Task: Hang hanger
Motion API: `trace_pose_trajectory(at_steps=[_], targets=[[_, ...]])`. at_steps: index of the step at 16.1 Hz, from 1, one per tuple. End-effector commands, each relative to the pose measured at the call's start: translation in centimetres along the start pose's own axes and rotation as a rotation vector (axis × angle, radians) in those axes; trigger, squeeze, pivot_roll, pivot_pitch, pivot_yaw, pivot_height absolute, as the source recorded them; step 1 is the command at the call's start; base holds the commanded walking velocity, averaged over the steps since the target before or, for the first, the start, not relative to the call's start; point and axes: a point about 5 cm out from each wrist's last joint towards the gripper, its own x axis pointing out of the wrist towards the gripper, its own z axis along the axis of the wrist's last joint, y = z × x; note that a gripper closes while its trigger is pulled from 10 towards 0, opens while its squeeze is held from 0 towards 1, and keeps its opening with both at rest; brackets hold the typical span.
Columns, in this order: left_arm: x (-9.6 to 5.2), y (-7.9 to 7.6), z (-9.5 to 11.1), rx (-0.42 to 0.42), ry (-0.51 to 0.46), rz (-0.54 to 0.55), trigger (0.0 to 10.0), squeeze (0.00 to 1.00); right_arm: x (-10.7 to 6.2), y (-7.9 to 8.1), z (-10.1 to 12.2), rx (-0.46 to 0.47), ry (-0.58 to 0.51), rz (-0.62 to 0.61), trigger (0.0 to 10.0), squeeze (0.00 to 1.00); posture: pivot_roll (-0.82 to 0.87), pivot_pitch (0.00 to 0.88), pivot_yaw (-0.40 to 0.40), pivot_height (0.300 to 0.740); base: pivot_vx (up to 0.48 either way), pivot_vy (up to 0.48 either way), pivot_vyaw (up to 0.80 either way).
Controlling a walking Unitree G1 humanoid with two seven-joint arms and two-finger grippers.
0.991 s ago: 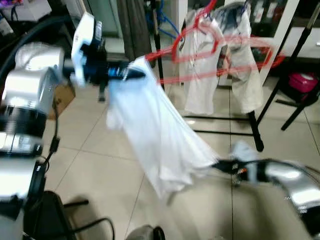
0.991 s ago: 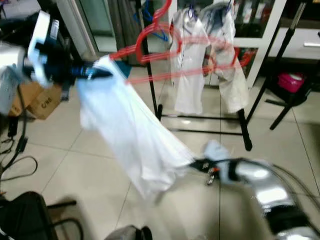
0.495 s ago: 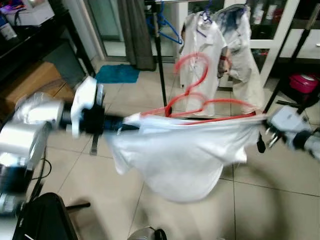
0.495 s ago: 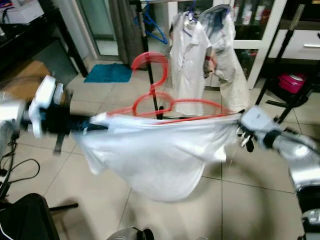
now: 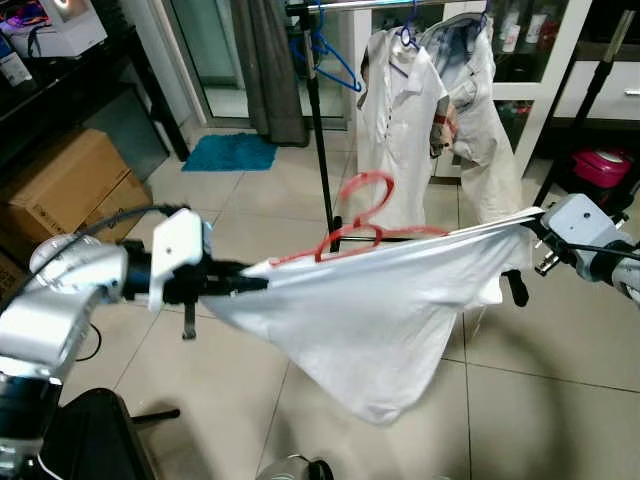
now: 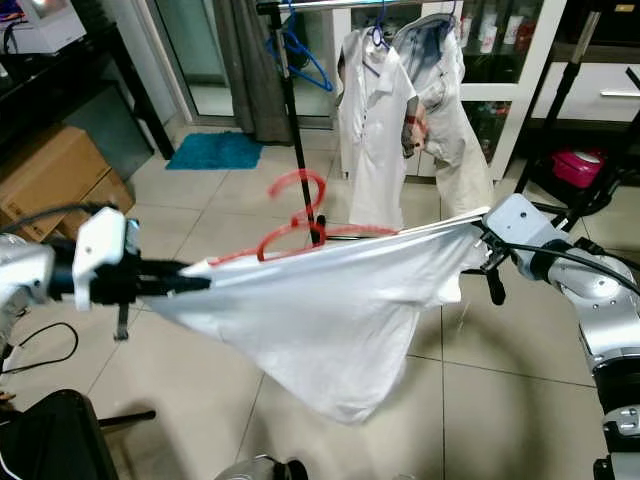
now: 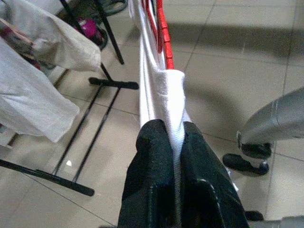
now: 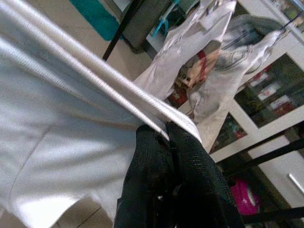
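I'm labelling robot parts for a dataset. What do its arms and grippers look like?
Both arms are glossy silver, with thin black cables along them. The left gripper and right gripper each sit past a white wrist block, on a black section. Their fingers are long, matte black.

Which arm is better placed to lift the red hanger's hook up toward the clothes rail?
Probably the right. The right gripper, shut on the white garment carrying the red plastic hanger, sits nearer the black clothes rack; the left gripper holds the far end.
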Motion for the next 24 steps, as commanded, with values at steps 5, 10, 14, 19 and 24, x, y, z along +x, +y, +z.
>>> trace_pose_trajectory(at_steps=[5, 10, 14, 19, 24], targets=[[2.2, 0.9, -1.0, 0.031, 0.043, 0.044, 0.0, 0.0, -0.2, -0.5, 2.1, -0.041, -0.064, 0.008, 0.0, 0.0, -0.13, 0.0, 0.168, 0.74, 0.0, 0.0, 0.0], [5.5, 1.7, -1.0, 0.086, 0.006, 0.069, 0.0, 0.0, -0.4, 1.2, 3.7, -0.096, -0.1, 0.136, 0.0, 0.0, -0.15, 0.0, 0.17, 0.74, 0.0, 0.0, 0.0], [7.6, 1.7, -1.5, 0.089, 0.019, 0.056, 0.0, 0.0, -0.3, 2.3, 5.1, -0.121, -0.123, 0.193, 0.0, 0.0, -0.16, 0.0, 0.164, 0.74, 0.0, 0.0, 0.0], [8.9, 1.6, -2.6, 0.077, 0.073, 0.043, 0.0, 0.0, -0.8, 2.5, 6.3, -0.16, -0.131, 0.228, 0.0, 0.0, -0.17, 0.0, 0.171, 0.74, 0.0, 0.0, 0.0], [10.4, 2.3, -2.4, 0.076, 0.057, 0.155, 0.0, 0.0, -0.8, 3.2, 7.4, -0.183, -0.136, 0.257, 0.0, 0.0, -0.17, 0.0, 0.168, 0.74, 0.0, 0.0, 0.0]])
